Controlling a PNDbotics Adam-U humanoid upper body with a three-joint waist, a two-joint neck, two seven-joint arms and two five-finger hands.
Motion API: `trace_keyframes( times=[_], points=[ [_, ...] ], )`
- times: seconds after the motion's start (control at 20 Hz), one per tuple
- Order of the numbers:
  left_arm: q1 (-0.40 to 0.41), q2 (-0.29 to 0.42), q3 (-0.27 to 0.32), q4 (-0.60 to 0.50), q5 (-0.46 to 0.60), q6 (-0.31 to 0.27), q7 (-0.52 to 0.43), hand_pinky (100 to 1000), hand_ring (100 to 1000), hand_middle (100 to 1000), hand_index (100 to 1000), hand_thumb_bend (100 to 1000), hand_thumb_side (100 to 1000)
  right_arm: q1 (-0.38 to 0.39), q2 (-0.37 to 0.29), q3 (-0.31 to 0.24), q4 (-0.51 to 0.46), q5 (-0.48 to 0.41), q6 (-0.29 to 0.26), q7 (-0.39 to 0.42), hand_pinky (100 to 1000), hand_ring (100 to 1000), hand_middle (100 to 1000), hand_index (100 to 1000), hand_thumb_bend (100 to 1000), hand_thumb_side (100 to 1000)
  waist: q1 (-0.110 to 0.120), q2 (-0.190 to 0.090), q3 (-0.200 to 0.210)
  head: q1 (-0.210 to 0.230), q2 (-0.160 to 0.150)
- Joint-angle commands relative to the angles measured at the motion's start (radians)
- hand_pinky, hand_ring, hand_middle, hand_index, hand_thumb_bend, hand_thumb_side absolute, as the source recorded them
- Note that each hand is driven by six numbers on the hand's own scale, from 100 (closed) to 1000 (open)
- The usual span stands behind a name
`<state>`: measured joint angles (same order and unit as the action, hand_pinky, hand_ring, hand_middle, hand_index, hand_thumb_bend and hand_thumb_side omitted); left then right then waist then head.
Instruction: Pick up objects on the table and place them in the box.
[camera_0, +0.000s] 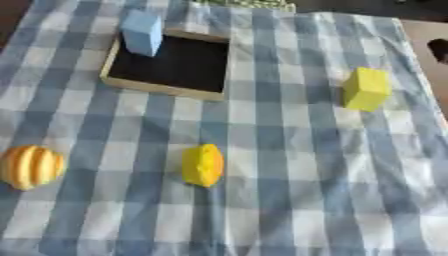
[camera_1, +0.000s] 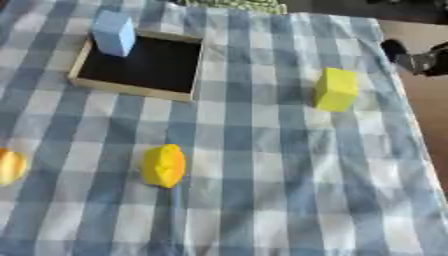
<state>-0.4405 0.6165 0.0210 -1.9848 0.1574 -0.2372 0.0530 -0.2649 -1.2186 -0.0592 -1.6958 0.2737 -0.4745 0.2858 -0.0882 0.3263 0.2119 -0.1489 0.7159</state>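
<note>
The box (camera_0: 140, 86) is lying at the far left part of the table; it is a shallow oblong tray with a light wooden rim and a black floor. A light blue block (camera_0: 142, 32) is standing upright in its far left corner, and it is leaning a little on the rim there. The rest of the black floor is showing bare.

Three objects are lying outside the box on the blue and white checked cloth (camera_0: 289, 190). A yellow block (camera_0: 365, 89) is standing to the right of the box, well apart from it, near the right edge of the cloth. A yellow rounded object (camera_0: 203, 165) with faceted sides is lying in the near middle, in front of the box. An orange and yellow ribbed longish object (camera_0: 30, 166), like a small croissant, is lying at the near left edge; in the right eye view it is cut by the picture's border.

At the far right edge of the right eye view, beyond the cloth, a dark part with a silver piece, probably the right hand (camera_1: 418, 59), is showing. I cannot tell if its fingers are apart or together. The left hand is not showing in any view.
</note>
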Motion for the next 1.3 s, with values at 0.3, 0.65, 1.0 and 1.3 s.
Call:
trace_keyframes(
  times=[0.3, 0.65, 1.0, 1.3],
  points=[
    [-0.012, 0.03, 0.0, -0.015, 0.005, 0.002, -0.009, 933, 738, 688, 867, 100, 561, -0.019, -0.057, 0.021, 0.026, -0.013, -0.013, 0.064, 929, 989, 837, 925, 100, 303, -0.003, -0.024, 0.001, -0.004, -0.011],
    [-0.015, 0.027, -0.004, -0.015, 0.01, 0.004, -0.015, 934, 738, 688, 867, 100, 561, -0.015, -0.066, 0.066, 0.038, -0.08, 0.049, 0.085, 964, 1000, 816, 941, 100, 311, -0.004, -0.026, 0.006, -0.009, -0.014],
    [-0.017, 0.021, -0.008, -0.015, 0.014, 0.007, -0.021, 934, 739, 688, 866, 100, 561, -0.033, -0.059, 0.118, 0.049, -0.088, 0.128, 0.104, 1000, 1000, 812, 964, 100, 309, -0.006, -0.025, 0.012, -0.016, -0.013],
    [-0.02, 0.016, -0.009, -0.015, 0.018, 0.01, -0.025, 935, 739, 688, 867, 100, 561, -0.058, -0.045, 0.149, 0.071, -0.115, 0.172, 0.133, 1000, 1000, 824, 969, 100, 542, -0.006, -0.023, 0.018, -0.02, -0.012]
  ],
)
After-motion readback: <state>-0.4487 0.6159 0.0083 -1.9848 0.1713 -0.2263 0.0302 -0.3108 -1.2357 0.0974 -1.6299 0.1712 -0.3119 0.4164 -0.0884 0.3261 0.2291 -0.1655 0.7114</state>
